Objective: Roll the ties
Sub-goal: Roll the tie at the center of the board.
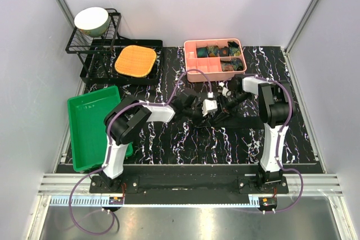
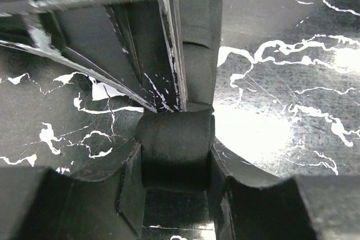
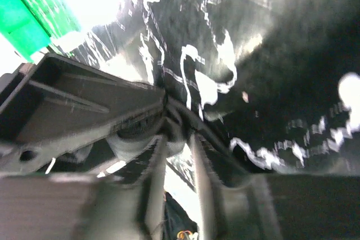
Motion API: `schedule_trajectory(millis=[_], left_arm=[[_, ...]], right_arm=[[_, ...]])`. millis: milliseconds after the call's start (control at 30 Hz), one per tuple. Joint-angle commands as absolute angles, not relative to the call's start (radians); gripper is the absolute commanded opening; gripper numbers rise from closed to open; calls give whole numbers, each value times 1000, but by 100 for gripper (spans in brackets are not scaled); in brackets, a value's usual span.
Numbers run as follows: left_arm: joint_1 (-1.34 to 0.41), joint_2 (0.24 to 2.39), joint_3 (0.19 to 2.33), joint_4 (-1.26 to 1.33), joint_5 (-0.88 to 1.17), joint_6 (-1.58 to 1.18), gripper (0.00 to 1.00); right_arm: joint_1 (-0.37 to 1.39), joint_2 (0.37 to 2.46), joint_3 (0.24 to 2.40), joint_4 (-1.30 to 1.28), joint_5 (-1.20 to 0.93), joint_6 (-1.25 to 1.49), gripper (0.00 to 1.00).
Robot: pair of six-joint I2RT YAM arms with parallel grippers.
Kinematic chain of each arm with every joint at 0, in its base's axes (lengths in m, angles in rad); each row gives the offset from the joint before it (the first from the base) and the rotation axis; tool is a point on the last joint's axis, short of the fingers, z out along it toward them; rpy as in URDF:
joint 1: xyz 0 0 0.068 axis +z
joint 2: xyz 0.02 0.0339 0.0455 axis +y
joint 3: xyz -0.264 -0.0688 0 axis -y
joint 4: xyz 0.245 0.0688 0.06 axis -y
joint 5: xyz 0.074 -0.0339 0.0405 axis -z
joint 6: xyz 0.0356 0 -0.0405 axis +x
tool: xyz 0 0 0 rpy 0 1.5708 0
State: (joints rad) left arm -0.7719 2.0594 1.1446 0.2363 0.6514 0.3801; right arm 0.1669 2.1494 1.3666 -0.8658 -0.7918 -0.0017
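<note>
A: Tie location, please?

B: A black tie (image 2: 176,136) lies at the middle of the black, white-veined bench (image 1: 169,139), where both arms meet. One end is rolled into a short cylinder. The flat remainder runs away from it across the bench.

A: And the tools?

B: The left tool (image 2: 175,164) is clamped on the roll, with a finger against each side. The right tool (image 3: 179,144) sits just beside it, fingers a little apart. That view is blurred, so I cannot tell whether it touches anything.

A: Anything else?

B: A pink tray (image 1: 194,44) at the back holds rolled ties (image 1: 214,50). A green tray (image 1: 84,111) sits at the left.
</note>
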Motion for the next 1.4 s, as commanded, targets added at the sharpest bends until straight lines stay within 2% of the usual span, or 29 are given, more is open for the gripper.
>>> schedule_trajectory(millis=[0, 33, 133, 267, 467, 600, 700, 733, 767, 833, 867, 967, 1000, 1100, 1200, 1367], left_arm=[[-784, 2086, 1078, 25, 445, 442, 24], [-785, 2085, 1078, 3, 427, 445, 24], [-801, 2094, 1094, -66, 384, 480, 20], [-811, 2109, 1130, -135, 348, 495, 17], [-844, 2140, 1187, -216, 275, 528, 17], [-853, 2154, 1223, -256, 253, 528, 15], [-854, 2163, 1233, -275, 242, 520, 13], [-854, 2163, 1235, -284, 241, 511, 13], [-856, 2163, 1235, -285, 241, 508, 13], [-854, 2157, 1236, -287, 238, 494, 17], [-856, 2155, 1238, -287, 238, 488, 19], [-853, 2140, 1238, -282, 261, 462, 32], [-851, 2117, 1232, -252, 285, 453, 43], [-832, 2080, 1206, -172, 384, 391, 58], [-816, 2048, 1174, -57, 464, 355, 66], [-811, 2052, 1160, 55, 540, 341, 71]], right_arm=[[117, 2100, 1364, -948, -733, -86, 38], [103, 2089, 1362, -975, -748, -100, 43], [68, 2062, 1362, -983, -810, -114, 52], [72, 2056, 1361, -936, -913, -63, 59], [110, 2069, 1342, -844, -957, -6, 58], [136, 2083, 1327, -822, -940, 15, 54], [141, 2091, 1310, -818, -913, 5, 38], [144, 2091, 1302, -819, -898, 5, 26], [143, 2092, 1298, -819, -869, 5, 20], [141, 2100, 1290, -822, -842, 5, 3], [141, 2105, 1289, -819, -809, 5, 0], [137, 2129, 1296, -816, -738, 5, 0], [137, 2140, 1301, -818, -726, 5, 0], [138, 2149, 1305, -808, -667, -29, 0], [138, 2152, 1313, -802, -627, -40, 0], [152, 2174, 1345, -801, -611, -52, 0]])
